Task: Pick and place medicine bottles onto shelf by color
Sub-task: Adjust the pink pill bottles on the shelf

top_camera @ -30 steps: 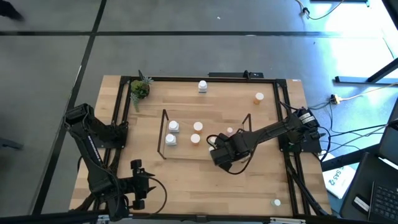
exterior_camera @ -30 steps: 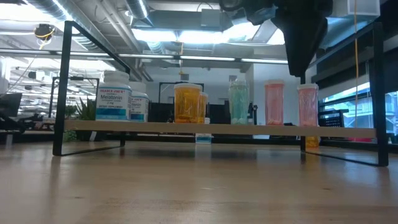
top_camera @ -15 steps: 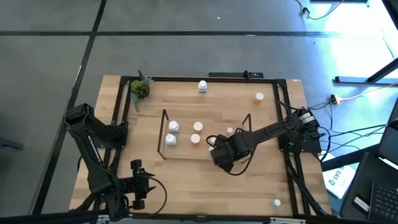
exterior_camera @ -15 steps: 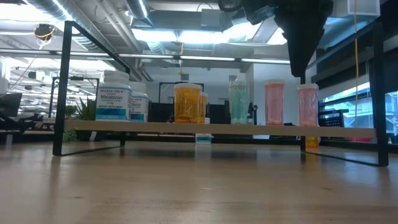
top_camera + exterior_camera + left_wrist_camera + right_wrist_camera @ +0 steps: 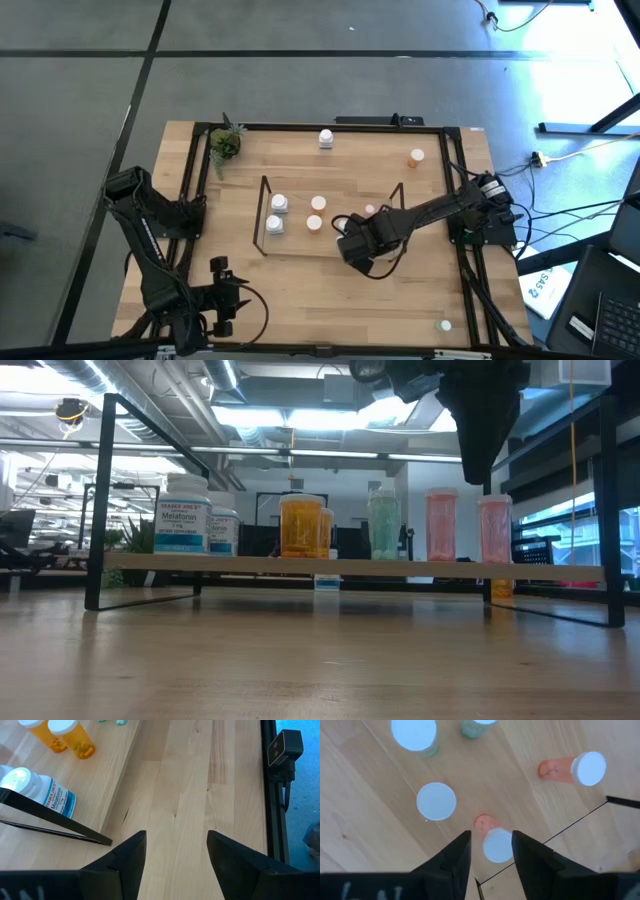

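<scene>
Compared with a second ago, the right gripper (image 5: 356, 248) has barely moved over the shelf (image 5: 350, 568) and sits at the same height in the low view, its dark mass hanging above the gap between the teal bottle (image 5: 383, 525) and the first pink bottle (image 5: 441, 524). Nothing on the shelf has moved: the white Melatonin bottle (image 5: 181, 517), the orange bottle (image 5: 302, 526), the teal one and the two pink ones, the second (image 5: 494, 529) at the right end, stand upright in their row, grouped by colour. This reads as the arm hovering over the pink section rather than a new grasp.

From the right wrist view, the fingers (image 5: 455, 857) stand narrowly apart with nothing clamped; a pink bottle's white cap (image 5: 497, 845) shows in the gap well below them, apart from both fingers. Another pink bottle (image 5: 580, 769) stands farther off.

Off the shelf, a white-capped bottle (image 5: 326, 138) remains near the table's far edge, an orange bottle (image 5: 416, 157) near the far right corner, and a small white cap (image 5: 445, 325) near the front right, so the sorting appears unfinished.

Parked at the front left corner, the left gripper (image 5: 176, 851) hangs over bare wood, its fingers moderately apart and empty.
</scene>
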Robot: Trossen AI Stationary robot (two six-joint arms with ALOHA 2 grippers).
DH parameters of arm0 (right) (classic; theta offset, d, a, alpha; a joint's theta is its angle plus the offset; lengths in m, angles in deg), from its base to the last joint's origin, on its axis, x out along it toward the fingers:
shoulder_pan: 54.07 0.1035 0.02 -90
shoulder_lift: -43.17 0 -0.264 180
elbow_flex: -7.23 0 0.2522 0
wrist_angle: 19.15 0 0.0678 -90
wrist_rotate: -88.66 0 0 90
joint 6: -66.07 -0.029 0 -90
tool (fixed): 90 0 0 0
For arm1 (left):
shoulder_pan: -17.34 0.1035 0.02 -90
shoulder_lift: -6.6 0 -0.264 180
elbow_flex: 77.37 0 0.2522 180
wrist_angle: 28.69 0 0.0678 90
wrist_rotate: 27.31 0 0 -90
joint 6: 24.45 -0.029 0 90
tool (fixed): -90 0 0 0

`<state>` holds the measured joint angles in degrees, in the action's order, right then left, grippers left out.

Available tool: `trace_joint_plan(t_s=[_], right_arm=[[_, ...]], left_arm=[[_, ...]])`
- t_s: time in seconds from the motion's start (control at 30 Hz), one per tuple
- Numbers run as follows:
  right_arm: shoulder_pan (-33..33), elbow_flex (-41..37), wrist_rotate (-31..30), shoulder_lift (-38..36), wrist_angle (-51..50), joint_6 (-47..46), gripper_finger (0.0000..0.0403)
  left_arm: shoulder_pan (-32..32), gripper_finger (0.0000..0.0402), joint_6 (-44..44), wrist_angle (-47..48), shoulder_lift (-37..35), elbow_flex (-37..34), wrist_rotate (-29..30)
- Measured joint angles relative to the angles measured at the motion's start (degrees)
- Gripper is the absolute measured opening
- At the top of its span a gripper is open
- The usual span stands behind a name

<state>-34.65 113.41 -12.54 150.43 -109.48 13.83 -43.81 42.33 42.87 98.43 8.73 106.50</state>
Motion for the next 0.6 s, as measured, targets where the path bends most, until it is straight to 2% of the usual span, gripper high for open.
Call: trace_joint_plan(t_s=[0.13, 0.4, 0.6], right_arm=[[-0.29, 0.00, -0.09, 0.00, -0.75, -0.10, 0.0161], [-0.67, 0.00, -1.18, 0.00, -1.75, 0.15, 0.0227], [-1.11, 0.00, -1.18, 0.00, -2.64, -3.43, 0.0236]], left_arm=[[0.00, 0.0203, 0.00, 0.00, 0.00, 0.01, 0.00], [-0.01, 0.0203, 0.02, 0.01, 0.00, 0.02, 0.00], [-0.23, 0.0203, 0.13, 0.00, 0.00, 0.00, 0.00]])
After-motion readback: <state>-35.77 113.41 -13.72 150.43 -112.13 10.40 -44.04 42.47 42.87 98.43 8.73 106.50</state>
